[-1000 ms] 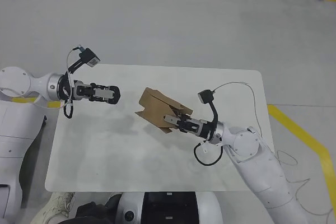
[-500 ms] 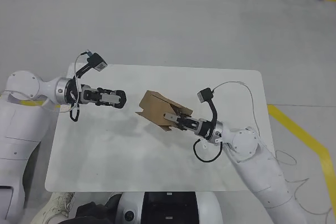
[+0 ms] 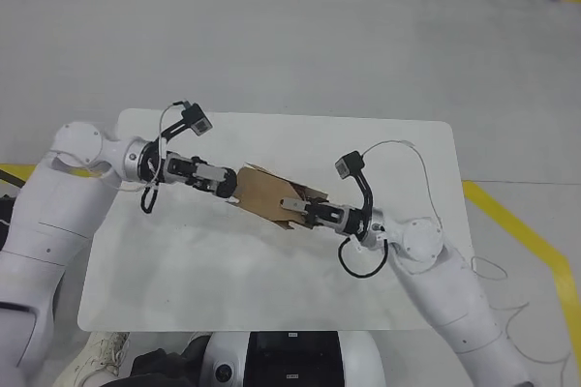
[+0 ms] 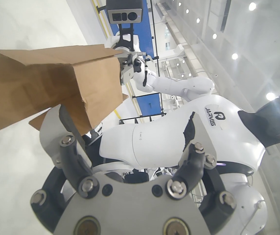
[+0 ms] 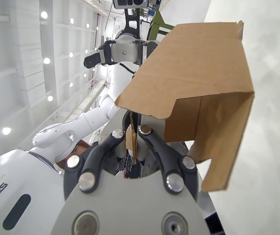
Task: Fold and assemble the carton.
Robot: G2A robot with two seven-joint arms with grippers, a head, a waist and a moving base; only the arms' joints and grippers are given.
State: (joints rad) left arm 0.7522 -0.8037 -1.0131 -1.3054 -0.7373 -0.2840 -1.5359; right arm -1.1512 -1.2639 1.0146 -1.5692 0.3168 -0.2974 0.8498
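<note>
Swinging in from the left side of the table (image 3: 174, 281), the left arm has crossed to the carton (image 3: 266, 193), so the left gripper (image 3: 227, 185), which was well apart from it a second ago, now sits at the carton's left end. The carton itself has barely shifted, and the right arm has held its place. The carton is a brown, half-opened sleeve over the middle of the table. It is held from its right end by the right gripper (image 5: 132, 145), whose jaws are pressed together on a thin cardboard flap (image 5: 132, 135). Whether a lower corner of the carton rests on the tabletop I cannot tell. In the left wrist view the left gripper's jaws stand spread wide. One finger (image 4: 66, 123) is tucked just beside the carton's near corner and the other is well clear of it. Real contact is not certain. This looks like the early squaring-up step: one arm steadies the sleeve while the other arrives to take a wall or flap. No flap appears folded shut yet, so most of the assembly is still ahead. The next move likely calls for the left jaws to straddle a single wall edge and close on it without crushing the board. The right pinch must stay firm, or the sleeve may twist or collapse flat.
</note>
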